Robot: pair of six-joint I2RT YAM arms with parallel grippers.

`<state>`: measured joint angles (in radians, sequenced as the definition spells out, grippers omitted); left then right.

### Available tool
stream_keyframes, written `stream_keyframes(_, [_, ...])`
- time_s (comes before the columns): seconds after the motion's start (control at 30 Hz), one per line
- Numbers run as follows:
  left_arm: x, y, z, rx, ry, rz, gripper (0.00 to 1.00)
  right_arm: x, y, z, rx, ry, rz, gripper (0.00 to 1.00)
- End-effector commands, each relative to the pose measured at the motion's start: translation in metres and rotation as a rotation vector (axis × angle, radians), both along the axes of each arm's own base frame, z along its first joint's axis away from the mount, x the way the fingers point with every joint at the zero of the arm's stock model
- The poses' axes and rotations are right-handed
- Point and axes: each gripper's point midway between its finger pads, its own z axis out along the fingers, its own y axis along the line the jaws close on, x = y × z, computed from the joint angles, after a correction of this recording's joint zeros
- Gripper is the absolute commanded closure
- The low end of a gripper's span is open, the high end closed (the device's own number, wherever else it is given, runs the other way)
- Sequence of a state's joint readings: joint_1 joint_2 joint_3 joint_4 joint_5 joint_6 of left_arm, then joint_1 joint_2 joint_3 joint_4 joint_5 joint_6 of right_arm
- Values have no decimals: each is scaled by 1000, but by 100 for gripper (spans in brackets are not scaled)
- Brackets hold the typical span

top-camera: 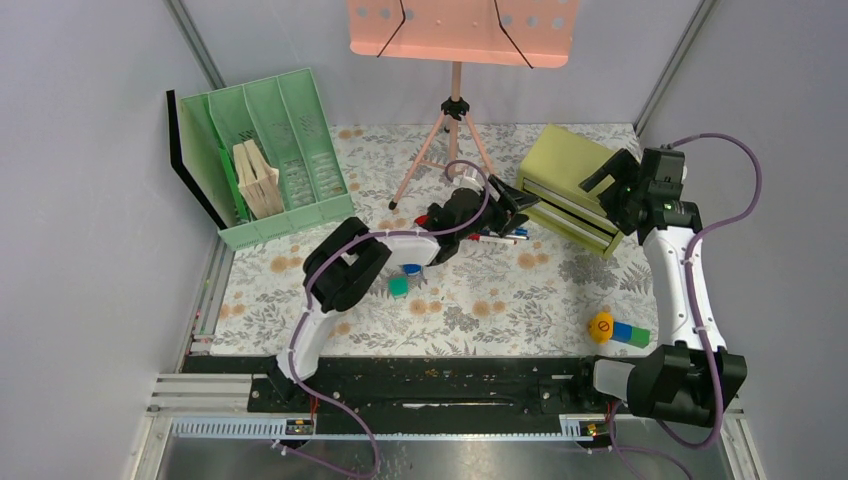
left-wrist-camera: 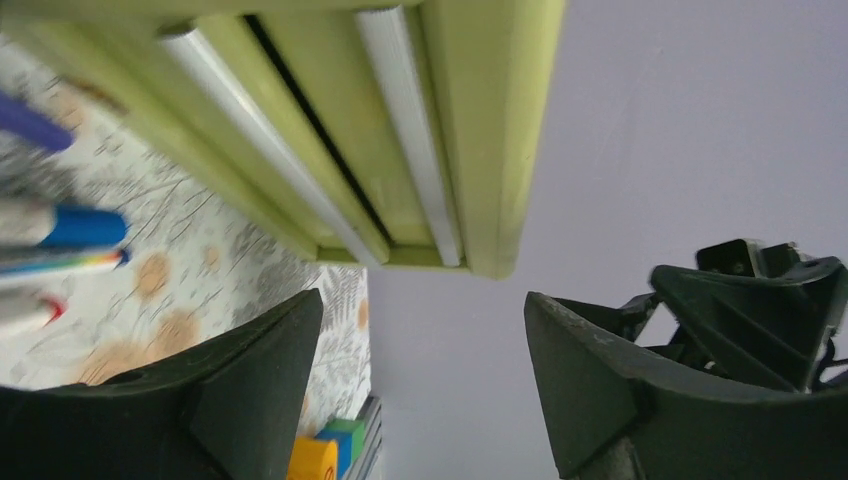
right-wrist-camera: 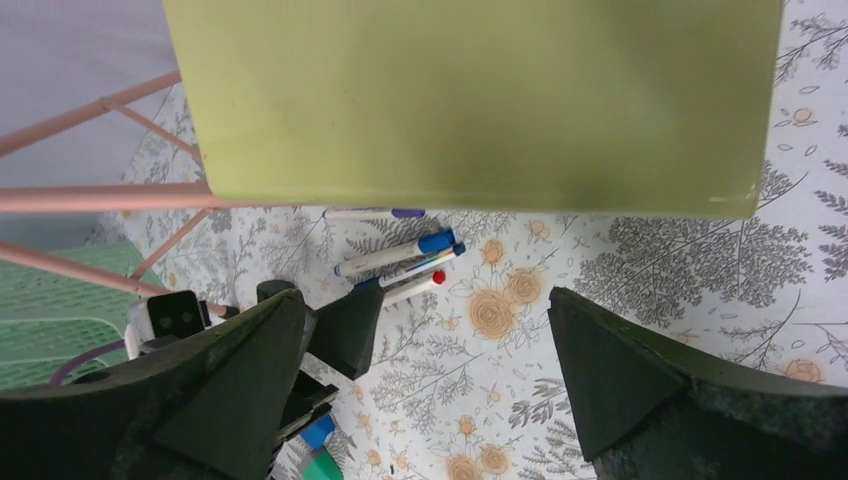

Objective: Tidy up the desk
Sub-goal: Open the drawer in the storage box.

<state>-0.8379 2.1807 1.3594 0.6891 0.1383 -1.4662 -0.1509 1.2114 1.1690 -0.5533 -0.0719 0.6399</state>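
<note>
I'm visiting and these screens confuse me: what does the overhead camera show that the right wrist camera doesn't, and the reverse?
Only overhead: the yellow ball and blocks, the pink board on the stand, and wooden pieces in the green tray. Only the right wrist: a close look between the right gripper's wide-open fingers. Both: the olive drawer box, the pens, the floral desk and the left gripper.

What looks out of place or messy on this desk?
Several pens lie loose on the desk beside the green drawer unit, which sits askew to the desk's edges. A teal cube lies beside a blue block mid-desk, and a cluster of coloured blocks sits near the right edge. Nothing looks spilled or broken.
</note>
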Motion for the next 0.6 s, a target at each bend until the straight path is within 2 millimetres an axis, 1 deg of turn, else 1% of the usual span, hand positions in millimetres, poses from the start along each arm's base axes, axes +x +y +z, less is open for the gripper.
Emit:
stream_keyframes(0.0, [25,-22,35,-98,-31,39,24,16,-11,17,-21,-45,-1,0])
stream_keyframes(0.03, [28,-26,34,-96,-30,43,26,17,-14,16,-23,-43,-7,0])
stream_keyframes(0.07, [32,-28,32,-93,-24,49,30,17,-16,16,-23,-41,-10,1])
stream_keyframes(0.1, [34,-31,28,-89,-15,57,32,19,-19,16,-22,-40,-16,1])
stream_keyframes(0.13, [37,-32,27,-90,-11,63,34,19,-22,16,-27,-39,-23,1])
stream_keyframes(0.2, [42,-35,24,-95,-2,74,39,21,-27,17,-38,-33,-30,0])
stream_keyframes(0.27, [47,-37,22,-102,11,80,45,26,-28,21,-38,-40,-25,1])
stream_keyframes(0.3, [48,-38,24,-107,5,77,47,28,-28,25,-39,-48,-23,1])
stream_keyframes(0.4, [52,-41,19,-100,19,75,48,32,-31,30,-50,-52,-20,0])
stream_keyframes(0.57, [59,-40,12,-102,43,106,51,36,-35,19,-62,-10,-29,1])
